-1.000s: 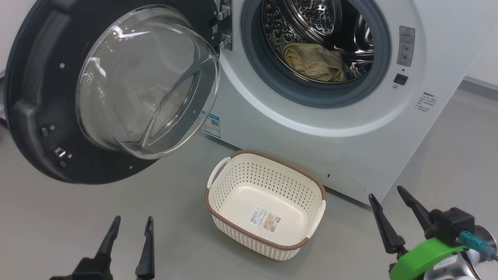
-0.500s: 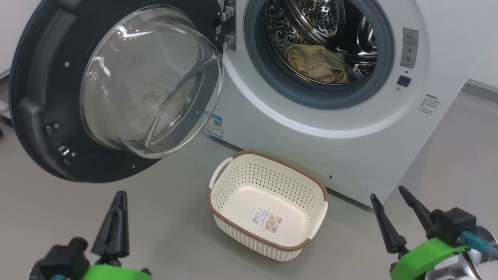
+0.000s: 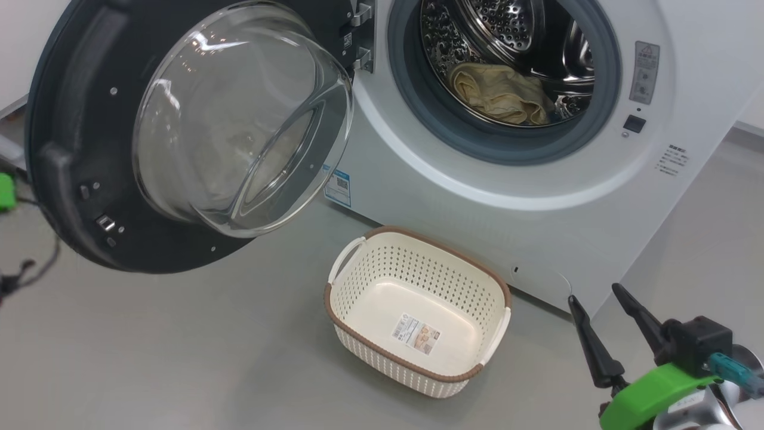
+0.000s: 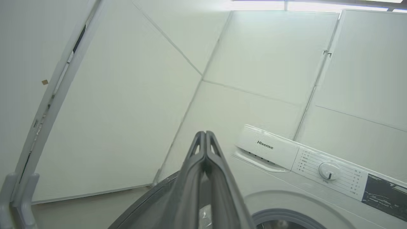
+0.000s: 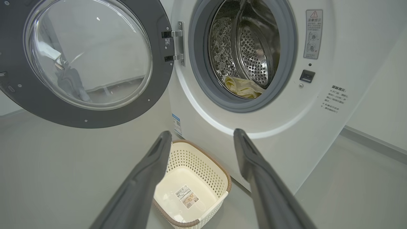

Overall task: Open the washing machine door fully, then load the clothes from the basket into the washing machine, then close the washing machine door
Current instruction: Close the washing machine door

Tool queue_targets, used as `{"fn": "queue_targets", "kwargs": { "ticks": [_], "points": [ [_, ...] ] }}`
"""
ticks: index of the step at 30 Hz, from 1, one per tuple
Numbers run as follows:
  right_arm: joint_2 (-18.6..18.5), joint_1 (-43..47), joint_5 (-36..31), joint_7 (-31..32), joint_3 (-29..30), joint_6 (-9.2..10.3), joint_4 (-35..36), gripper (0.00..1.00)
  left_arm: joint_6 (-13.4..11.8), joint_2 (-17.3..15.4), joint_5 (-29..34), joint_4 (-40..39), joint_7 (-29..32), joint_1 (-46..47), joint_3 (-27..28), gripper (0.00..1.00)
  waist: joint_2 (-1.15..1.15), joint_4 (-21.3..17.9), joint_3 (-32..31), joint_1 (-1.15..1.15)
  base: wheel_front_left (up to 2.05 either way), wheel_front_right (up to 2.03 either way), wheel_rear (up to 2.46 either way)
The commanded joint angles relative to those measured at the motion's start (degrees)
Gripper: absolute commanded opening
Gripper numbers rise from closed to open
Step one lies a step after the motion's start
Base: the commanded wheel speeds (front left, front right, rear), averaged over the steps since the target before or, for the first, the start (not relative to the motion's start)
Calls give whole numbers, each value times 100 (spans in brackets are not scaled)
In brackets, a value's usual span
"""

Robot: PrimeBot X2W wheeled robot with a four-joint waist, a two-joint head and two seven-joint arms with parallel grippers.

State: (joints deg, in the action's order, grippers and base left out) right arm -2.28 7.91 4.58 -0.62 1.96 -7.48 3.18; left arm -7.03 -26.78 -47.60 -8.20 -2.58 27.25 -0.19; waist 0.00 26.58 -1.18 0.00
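The washing machine (image 3: 537, 227) stands with its door (image 3: 65, 119) swung wide open to the left, glass bowl bulging outward. Cream clothes (image 3: 501, 92) lie crumpled inside the steel drum, also seen as clothes (image 5: 243, 88) in the right wrist view. On the floor before the machine sits the basket (image 3: 406, 269), with just the label on its bottom. My right gripper (image 3: 595, 294) hovers open at the lower right, right of the basket, holding nothing. My left gripper (image 4: 206, 135) is shut and empty, raised beside the door's dark rim (image 4: 152, 206), pointing toward the white wall panels.
Grey floor spreads left of and in front of the basket. White wall panels stand behind and left of the washer. A green part (image 3: 6, 191) and a dark cable (image 3: 18, 275) show at the far left edge, beyond the door.
My left gripper closed its fingers and rose out of the head view's lower left. The head camera shifted a little. Right gripper, basket and clothes stayed put.
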Motion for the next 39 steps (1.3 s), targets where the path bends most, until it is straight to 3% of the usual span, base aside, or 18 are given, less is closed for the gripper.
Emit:
{"fn": "queue_targets", "kwargs": {
  "ticks": [1,9,21,27,39],
  "points": [
    [-101,-226,42,6,-128,-1,234,100,73,-365,-267,241,224,573,394,0,0,-49,30,0,0,0,0],
    [-150,-288,187,90,-180,-1,278,100,276,-446,-1688,2415,1021,1743,1052,0,0,-284,198,0,0,0,0],
    [-272,-335,262,186,-216,-1,366,100,533,-239,-3061,4672,1558,1709,2040,0,0,-568,348,0,0,0,0],
    [-317,-352,298,227,-237,-1,422,100,694,-78,-3560,5365,1771,1536,2428,0,0,-651,430,0,0,0,0],
    [-389,-373,347,308,-211,-1,492,100,847,24,-3770,6010,2347,1347,2435,0,0,-766,540,0,0,0,0]
  ]
}}
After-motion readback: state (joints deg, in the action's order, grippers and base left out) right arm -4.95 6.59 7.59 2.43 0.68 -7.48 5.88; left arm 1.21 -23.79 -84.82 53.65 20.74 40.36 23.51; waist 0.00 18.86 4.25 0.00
